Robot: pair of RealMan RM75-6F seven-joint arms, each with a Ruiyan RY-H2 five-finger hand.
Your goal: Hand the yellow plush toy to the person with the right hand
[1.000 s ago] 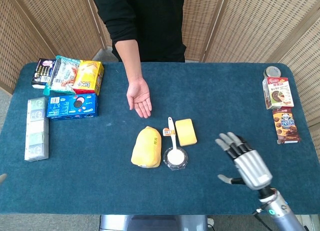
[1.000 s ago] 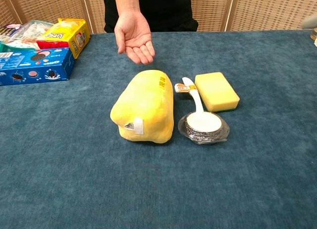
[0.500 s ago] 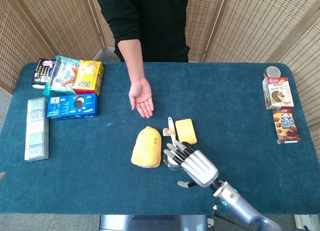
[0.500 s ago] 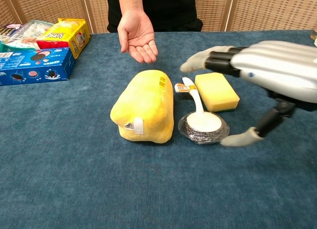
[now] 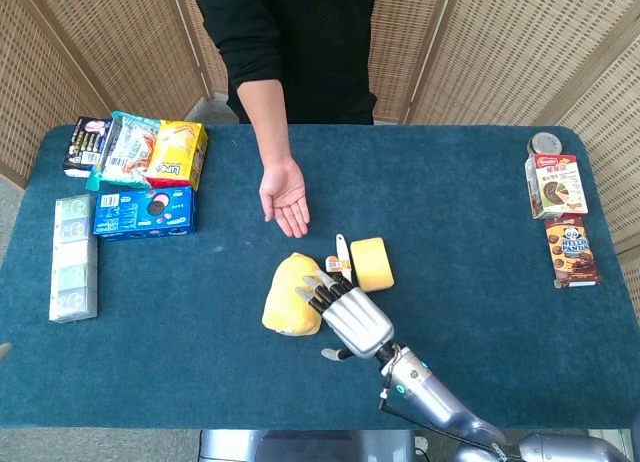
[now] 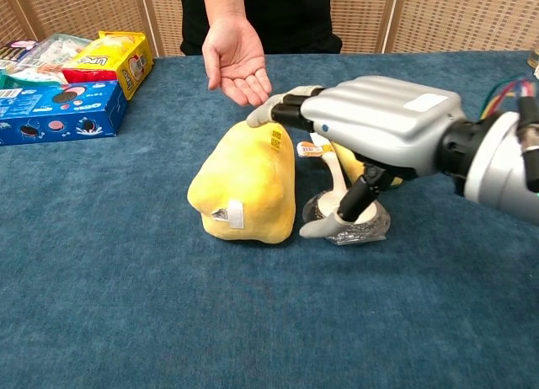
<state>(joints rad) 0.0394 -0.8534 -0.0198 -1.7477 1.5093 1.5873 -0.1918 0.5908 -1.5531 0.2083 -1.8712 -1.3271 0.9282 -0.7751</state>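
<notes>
R hand fingers apart, nothing held, over the yellow plush toy at its fingertips. Should wrap plush's mid-body w/ thumb low, firm squeeze before lift; avoid scrubber under the palm.

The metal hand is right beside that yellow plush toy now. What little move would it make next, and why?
Probably it shifts a bit further over the yellow plush toy and closes on it. The robot hand is open, its fingertips just reaching the toy's top edge while its thumb hangs beside the toy, so nothing is gripped yet. The person's open palm waits just beyond.
</notes>
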